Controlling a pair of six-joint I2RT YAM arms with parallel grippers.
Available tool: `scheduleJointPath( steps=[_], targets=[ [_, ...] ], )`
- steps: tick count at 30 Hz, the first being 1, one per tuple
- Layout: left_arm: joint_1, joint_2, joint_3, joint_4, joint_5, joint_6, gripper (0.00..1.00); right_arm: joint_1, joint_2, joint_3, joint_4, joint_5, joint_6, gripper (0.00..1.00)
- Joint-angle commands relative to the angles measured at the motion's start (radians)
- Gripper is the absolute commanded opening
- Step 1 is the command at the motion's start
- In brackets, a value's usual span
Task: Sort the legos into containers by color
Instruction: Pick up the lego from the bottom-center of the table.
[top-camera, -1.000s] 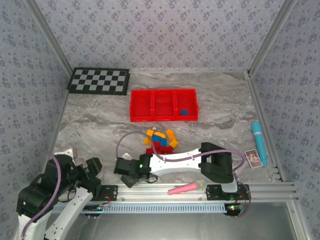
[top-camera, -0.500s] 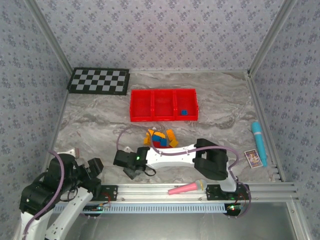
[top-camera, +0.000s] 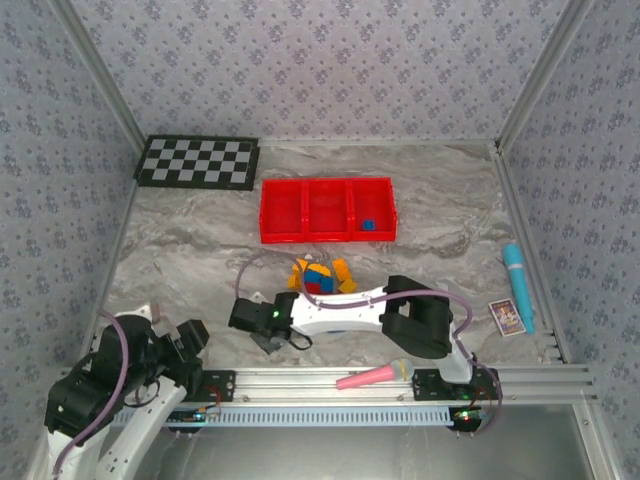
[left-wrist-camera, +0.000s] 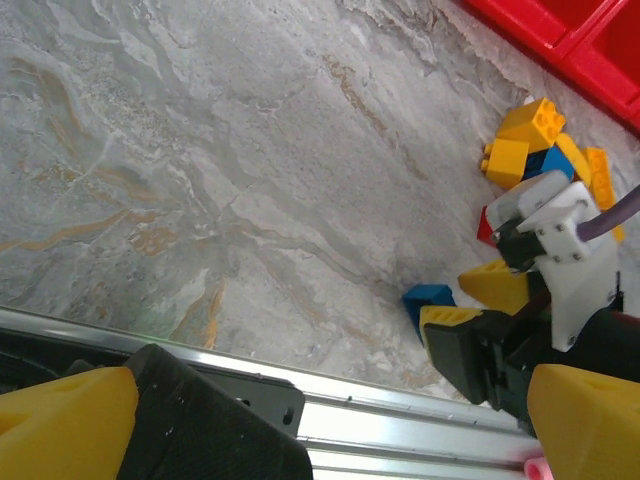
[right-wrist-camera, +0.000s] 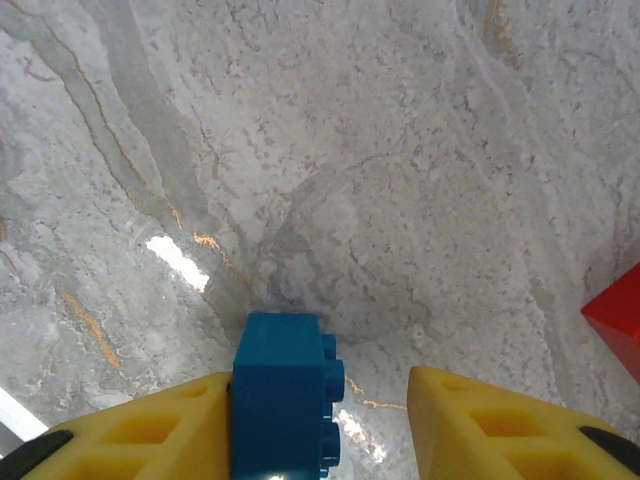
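Observation:
The red tray (top-camera: 326, 237) lies at the back centre with three compartments; one blue brick (top-camera: 368, 225) lies in its right one. A pile of red, blue and orange-yellow legos (top-camera: 320, 275) sits in front of it, partly under my right forearm. My right gripper (top-camera: 268, 342) is low over the table left of the pile. It is open (right-wrist-camera: 325, 400), and a blue lego (right-wrist-camera: 285, 395) rests against its left finger, with a gap to the right finger. My left gripper (left-wrist-camera: 330, 420) is wide open near the rail, holding nothing. From it I see that blue lego (left-wrist-camera: 430, 298) and the pile (left-wrist-camera: 540, 140).
A checkerboard (top-camera: 197, 161) lies at the back left. A pink microphone toy (top-camera: 372, 377) rests on the near rail (top-camera: 540, 378). A teal cylinder (top-camera: 518, 285) and a small card (top-camera: 508, 317) sit at the right. A red brick's corner (right-wrist-camera: 615, 315) shows at the right.
My right arm has shifted away from the near rail, and its forearm now covers the near part of the pile. The left arm has drawn slightly lower.

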Motion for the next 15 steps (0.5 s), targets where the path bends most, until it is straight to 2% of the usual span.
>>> scheduleJointPath(
  steps=[1, 4, 8, 15],
  targets=[
    [-0.005, -0.01, -0.018, -0.004, 0.051, -0.053, 1.0, 0.001, 0.025, -0.028, 0.016, 0.0, -0.001, 0.47],
    [-0.004, -0.007, -0.006, -0.008, 0.049, -0.052, 1.0, 0.0, 0.037, -0.032, 0.026, -0.023, -0.006, 0.44],
    [-0.004, -0.01, -0.003, 0.003, 0.051, -0.053, 1.0, -0.002, 0.034, -0.023, 0.019, -0.031, -0.022, 0.35],
    [-0.005, -0.009, -0.036, 0.035, 0.08, -0.089, 1.0, -0.026, -0.047, -0.05, 0.017, -0.05, -0.05, 0.21]
  ],
)
